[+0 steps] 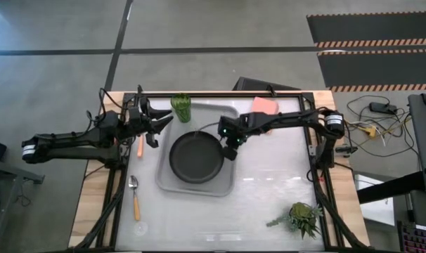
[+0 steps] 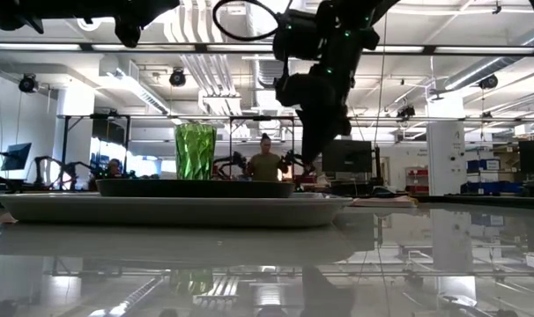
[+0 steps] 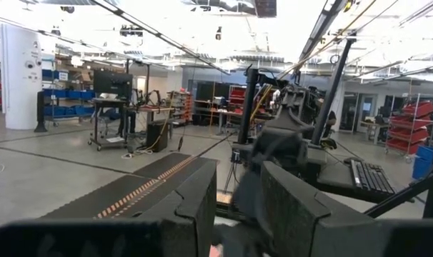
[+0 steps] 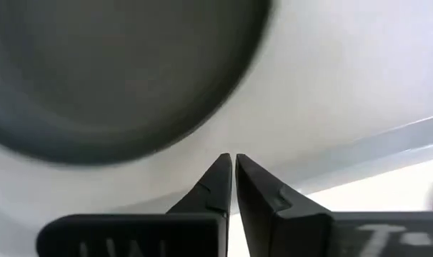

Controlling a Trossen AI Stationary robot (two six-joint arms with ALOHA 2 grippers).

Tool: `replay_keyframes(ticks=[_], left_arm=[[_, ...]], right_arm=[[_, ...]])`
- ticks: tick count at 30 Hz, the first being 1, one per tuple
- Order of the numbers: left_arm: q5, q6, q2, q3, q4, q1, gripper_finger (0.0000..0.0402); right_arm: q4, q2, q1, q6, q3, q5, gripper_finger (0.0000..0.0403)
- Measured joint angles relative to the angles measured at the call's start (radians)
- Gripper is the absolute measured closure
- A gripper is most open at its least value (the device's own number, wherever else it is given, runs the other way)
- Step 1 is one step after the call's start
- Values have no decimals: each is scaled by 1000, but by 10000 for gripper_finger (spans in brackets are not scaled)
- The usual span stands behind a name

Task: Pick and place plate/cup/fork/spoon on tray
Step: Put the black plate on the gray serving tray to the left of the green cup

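Observation:
The black plate [image 1: 197, 157] lies flat in the light-grey tray [image 1: 223, 119], seen edge-on in the low view [image 2: 195, 187]. The green cup [image 1: 181, 107] stands upright at the tray's far left corner. The fork's orange handle [image 1: 140, 145] shows left of the tray, partly under my left arm. The spoon [image 1: 135, 197] lies on the table nearer the front. My right gripper [image 4: 233, 160] is shut and empty, pointing steeply down just off the plate's right rim [image 4: 224, 107]. My left gripper [image 3: 238, 196] hangs open and high, left of the tray.
A salmon-pink pad [image 1: 263, 105] lies at the far edge, under the right arm. A small green plant [image 1: 301, 218] stands at the near right corner. The table's right half between tray and plant is bare glossy surface [image 1: 276, 176].

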Motion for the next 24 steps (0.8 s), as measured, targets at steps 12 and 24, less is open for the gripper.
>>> replay_keyframes(ticks=[12,24], left_arm=[[0,-1,0,-5,-8,-2,308],[0,-2,-2,-8,-7,-2,308]], right_arm=[[65,53,54,17,-22,-68,394],[25,60,54,44,-23,-70,394]])
